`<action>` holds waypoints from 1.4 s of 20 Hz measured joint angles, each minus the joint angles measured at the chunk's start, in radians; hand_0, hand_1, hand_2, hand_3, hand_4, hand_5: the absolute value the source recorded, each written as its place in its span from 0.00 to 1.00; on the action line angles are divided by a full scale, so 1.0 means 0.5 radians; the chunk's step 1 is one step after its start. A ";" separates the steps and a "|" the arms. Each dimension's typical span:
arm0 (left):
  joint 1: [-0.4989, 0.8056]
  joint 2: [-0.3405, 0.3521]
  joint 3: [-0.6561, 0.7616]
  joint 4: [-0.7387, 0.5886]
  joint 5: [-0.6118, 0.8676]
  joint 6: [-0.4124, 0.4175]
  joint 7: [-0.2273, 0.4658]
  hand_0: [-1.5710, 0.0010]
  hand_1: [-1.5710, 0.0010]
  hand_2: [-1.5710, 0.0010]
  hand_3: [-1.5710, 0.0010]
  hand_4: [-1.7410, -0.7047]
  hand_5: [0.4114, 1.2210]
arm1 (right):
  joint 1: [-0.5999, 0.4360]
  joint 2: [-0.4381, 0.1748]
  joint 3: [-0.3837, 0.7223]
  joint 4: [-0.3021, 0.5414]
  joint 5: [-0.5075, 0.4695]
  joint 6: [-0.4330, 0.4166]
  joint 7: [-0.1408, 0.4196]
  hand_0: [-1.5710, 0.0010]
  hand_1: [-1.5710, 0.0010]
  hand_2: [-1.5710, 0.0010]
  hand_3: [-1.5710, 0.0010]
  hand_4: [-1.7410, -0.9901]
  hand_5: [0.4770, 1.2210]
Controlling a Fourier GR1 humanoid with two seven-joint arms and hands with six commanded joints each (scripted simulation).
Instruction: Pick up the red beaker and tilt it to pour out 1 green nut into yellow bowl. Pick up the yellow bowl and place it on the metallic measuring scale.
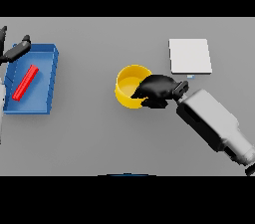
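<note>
Right hand (fingers curled) on yellow bowl

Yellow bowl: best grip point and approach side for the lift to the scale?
Take the yellow bowl by its right rim, coming from the right. It stands upright with the mouth open, so the thin wall can be pinched. The right hand is already there, fingers curled over that edge, and the scale lies up and to the right, probably a short carry.

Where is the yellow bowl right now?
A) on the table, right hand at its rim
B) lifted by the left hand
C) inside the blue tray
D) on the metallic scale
A: the yellow bowl sits on the grey table, with the right hand curled at its rim, apart from the scale.
</note>
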 measured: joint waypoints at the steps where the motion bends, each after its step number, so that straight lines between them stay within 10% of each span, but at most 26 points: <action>1: -0.013 0.004 0.004 0.004 0.005 -0.010 0.025 1.00 1.00 1.00 1.00 0.92 0.39 | -0.016 -0.019 -0.021 -0.006 -0.015 0.011 0.000 0.03 0.04 0.04 0.14 0.04 0.99; 16: -0.027 0.026 0.021 0.019 0.010 -0.002 -0.033 1.00 1.00 1.00 1.00 0.92 0.42 | -0.239 -0.271 -0.209 -0.026 -0.155 0.078 0.166 0.03 0.01 0.00 0.15 0.02 1.00; 28: -0.024 0.011 0.044 -0.027 0.043 -0.008 0.035 1.00 1.00 1.00 1.00 0.89 0.43 | -0.431 -0.362 -0.274 0.580 -0.088 -0.180 0.085 0.01 0.05 0.01 0.10 0.02 1.00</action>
